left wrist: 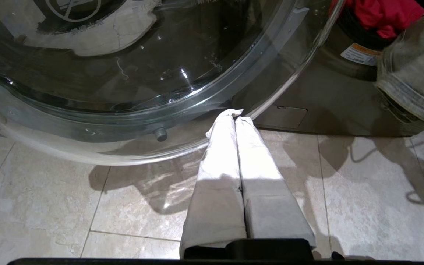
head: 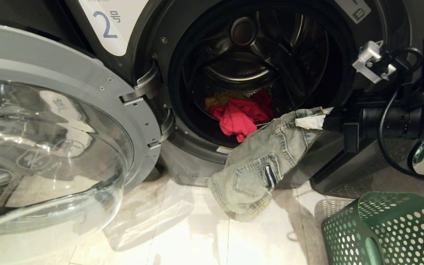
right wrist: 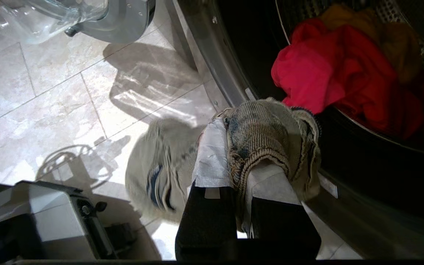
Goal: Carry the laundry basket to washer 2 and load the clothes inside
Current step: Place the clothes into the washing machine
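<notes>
Two garments, the pink-red one point(head: 238, 118) and the yellow-orange one point(head: 222, 98), already lie low in the drum of washer 2 point(head: 248, 70), while your right gripper point(head: 317, 119) is clamped on the waistband of the grey denim piece point(head: 261, 165), which hangs outside the washer's opening, just below its lip. It looks limp yet weighty, so you will likely need to lift it well clear of the lip; a grip on the thick waistband should hold better than thin cloth. Your left gripper point(left wrist: 235, 114) hangs closed and empty below the washer's open door point(head: 50, 125), and the laundry basket point(head: 385, 228) sits on the floor, right of the washer.
</notes>
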Controlling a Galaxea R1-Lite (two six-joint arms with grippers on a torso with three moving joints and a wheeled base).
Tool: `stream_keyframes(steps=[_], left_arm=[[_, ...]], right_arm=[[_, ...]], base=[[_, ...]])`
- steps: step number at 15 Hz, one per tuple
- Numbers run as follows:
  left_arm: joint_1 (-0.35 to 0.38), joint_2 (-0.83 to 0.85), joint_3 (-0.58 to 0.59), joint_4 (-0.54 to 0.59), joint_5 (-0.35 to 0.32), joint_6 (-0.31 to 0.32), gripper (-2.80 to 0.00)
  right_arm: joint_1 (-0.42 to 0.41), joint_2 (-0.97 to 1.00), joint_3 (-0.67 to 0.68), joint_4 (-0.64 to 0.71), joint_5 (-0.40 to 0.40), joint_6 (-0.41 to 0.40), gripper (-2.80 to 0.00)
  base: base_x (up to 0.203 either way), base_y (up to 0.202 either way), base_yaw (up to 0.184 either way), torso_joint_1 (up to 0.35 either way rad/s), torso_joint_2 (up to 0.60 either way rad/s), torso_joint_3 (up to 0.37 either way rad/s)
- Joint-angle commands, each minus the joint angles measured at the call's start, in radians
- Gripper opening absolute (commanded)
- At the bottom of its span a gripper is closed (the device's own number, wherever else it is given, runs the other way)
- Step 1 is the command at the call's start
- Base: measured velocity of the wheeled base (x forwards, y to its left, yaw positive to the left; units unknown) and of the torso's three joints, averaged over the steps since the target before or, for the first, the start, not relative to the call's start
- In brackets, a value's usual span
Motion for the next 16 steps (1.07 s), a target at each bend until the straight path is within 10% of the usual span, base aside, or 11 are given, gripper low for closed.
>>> stream_keyframes(steps=[1,7,16], left_arm=[[0.000,0.000,0.040,-0.001,0.000,-0.002,-2.80],[0.000,0.000,0.040,-0.002,0.000,0.000,-2.80],[0.000,0.000,0.040,0.000,0.000,-0.002,-2.80]], right_arm=[[0.043,0.063,0.026,-0.092,-0.046,-0.003,-2.80],[0.119,0.371,-0.088,-0.463,-0.283,-0.005,-2.80],[0.116,0.794,-0.766,-0.640,-0.500,-0.029,-2.80]], base=[[0.000,0.000,0.000,0.000,0.00,0.000],[0.000,0.000,0.000,0.000,0.00,0.000],[0.000,0.000,0.000,0.000,0.00,0.000]])
